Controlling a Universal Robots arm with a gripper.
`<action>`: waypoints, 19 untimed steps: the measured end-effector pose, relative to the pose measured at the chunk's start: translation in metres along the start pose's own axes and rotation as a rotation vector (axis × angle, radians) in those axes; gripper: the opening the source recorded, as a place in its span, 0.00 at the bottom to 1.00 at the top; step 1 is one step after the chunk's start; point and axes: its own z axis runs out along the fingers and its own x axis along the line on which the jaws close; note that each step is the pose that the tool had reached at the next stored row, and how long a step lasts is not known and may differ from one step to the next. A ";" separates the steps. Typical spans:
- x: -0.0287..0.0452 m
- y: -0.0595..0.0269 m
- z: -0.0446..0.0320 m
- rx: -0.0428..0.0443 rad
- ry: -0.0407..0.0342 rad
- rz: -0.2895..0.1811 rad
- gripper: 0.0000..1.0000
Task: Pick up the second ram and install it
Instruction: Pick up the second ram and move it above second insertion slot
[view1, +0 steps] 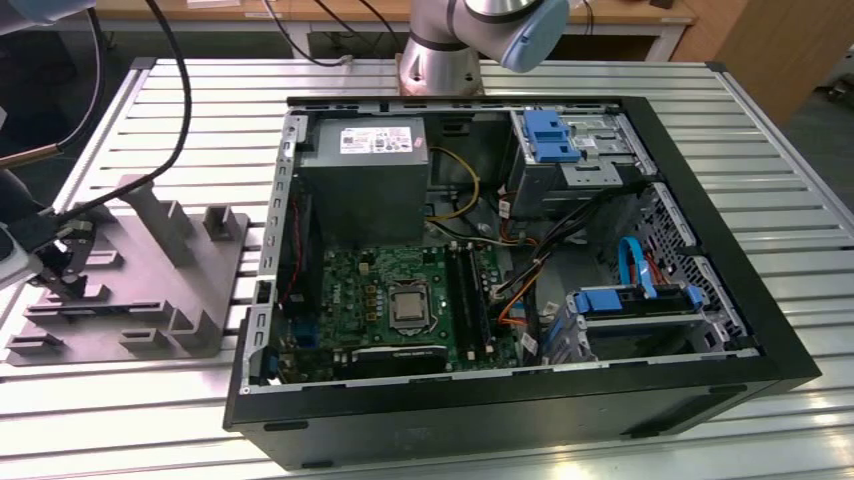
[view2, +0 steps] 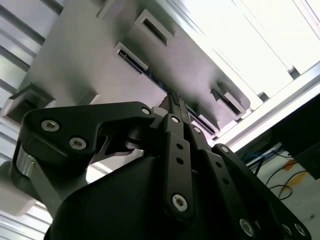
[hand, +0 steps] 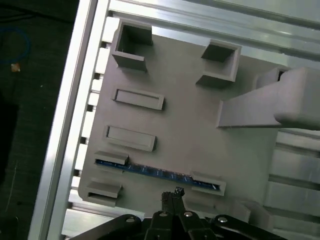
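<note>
Mounted upright at the arm base (view1: 445, 55), silver, with a pale blue joint cap above. Extended out to the exterior view's left, with the gripper (view1: 64, 280) low and pointing down. Showed the dark fingers (hand: 172, 197) pressed together at their tips in both wrist views, gripping nothing, with black linkage bars (view2: 85, 135) splayed to either side behind them.

There is one open black metal computer case (view1: 507, 425), one grey moulded holder plate (view1: 134, 290) and one thin blue-green memory stick (hand: 160, 172).
</note>
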 end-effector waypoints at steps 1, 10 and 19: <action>0.0000 0.0000 0.0003 -0.0005 0.0005 -0.018 0.11; 0.0001 -0.0001 0.0026 -0.0046 0.0059 -0.181 0.11; 0.0001 -0.0002 0.0050 -0.0088 0.0112 -0.344 0.11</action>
